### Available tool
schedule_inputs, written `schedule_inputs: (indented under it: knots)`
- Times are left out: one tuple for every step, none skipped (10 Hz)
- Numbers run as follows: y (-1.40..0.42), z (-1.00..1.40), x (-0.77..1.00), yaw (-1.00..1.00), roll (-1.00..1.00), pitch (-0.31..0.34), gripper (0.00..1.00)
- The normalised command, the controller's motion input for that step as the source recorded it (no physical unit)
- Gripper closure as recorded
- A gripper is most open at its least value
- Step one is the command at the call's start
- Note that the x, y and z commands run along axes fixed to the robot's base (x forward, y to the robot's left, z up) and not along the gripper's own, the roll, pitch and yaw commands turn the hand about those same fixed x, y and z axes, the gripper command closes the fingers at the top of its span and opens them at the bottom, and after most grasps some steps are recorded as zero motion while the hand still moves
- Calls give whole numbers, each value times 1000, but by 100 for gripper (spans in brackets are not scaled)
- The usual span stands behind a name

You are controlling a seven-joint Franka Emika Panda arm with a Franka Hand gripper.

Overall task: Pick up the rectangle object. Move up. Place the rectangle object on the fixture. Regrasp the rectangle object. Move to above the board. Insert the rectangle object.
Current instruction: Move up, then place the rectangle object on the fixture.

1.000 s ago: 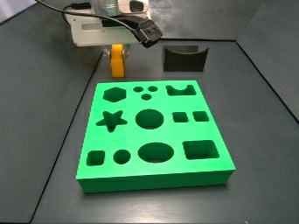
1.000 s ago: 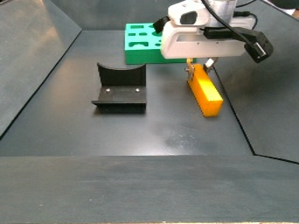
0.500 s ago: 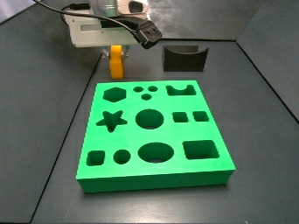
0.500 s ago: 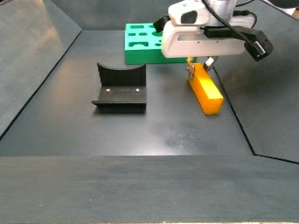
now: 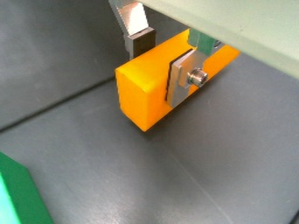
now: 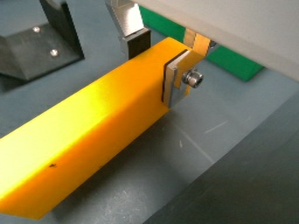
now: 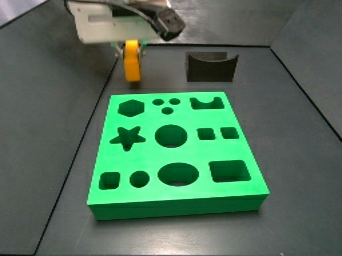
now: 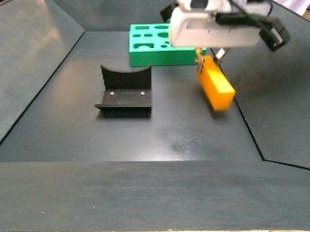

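1. Orange rectangle object [image 8: 217, 88] is held clear of the dark floor, level in the claw [image 8: 208, 56] and gripped near one end, as seen in a side view.
2. In both wrist views the claw is seen closed on the rectangle object [image 6: 100, 136], with one silver finger [image 6: 177, 77] pressed flat against its side near one end and the opposite finger [image 5: 138, 35] against the far face.
3. In a wrist view the block's end face [image 5: 142, 102] is shown square and glossy, with the floor well below it.
4. The claw [image 7: 132, 42] is found behind the board [image 7: 177, 148], near its far left corner, with the rectangle object [image 7: 132, 62] held below it.
5. The fixture [image 8: 123, 91] is seen standing on the floor to the side of the block and apart from it; in a side view it [image 7: 210, 66] stands behind the board.
6. A green strip of the board [image 6: 233, 63] is visible past the fingers in a wrist view.
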Motion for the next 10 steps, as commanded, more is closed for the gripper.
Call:
schedule_inputs:
  knots:
    - [10, 396, -22, 7, 23, 62, 100]
    - [13, 252, -24, 3, 31, 53, 100]
    - [0, 1000, 0, 0, 0, 0, 100]
    - [-1, 1000, 5, -3, 4, 0, 100]
    - [1, 1000, -3, -3, 8, 13, 100]
    - [6, 1000, -8, -4, 17, 25, 100]
    - [11, 1000, -12, -5, 24, 31, 100]
    - [15, 1000, -14, -7, 31, 35, 100]
    - [19, 957, -13, -8, 39, 39, 100]
    - [18, 754, -9, -9, 47, 51, 100]
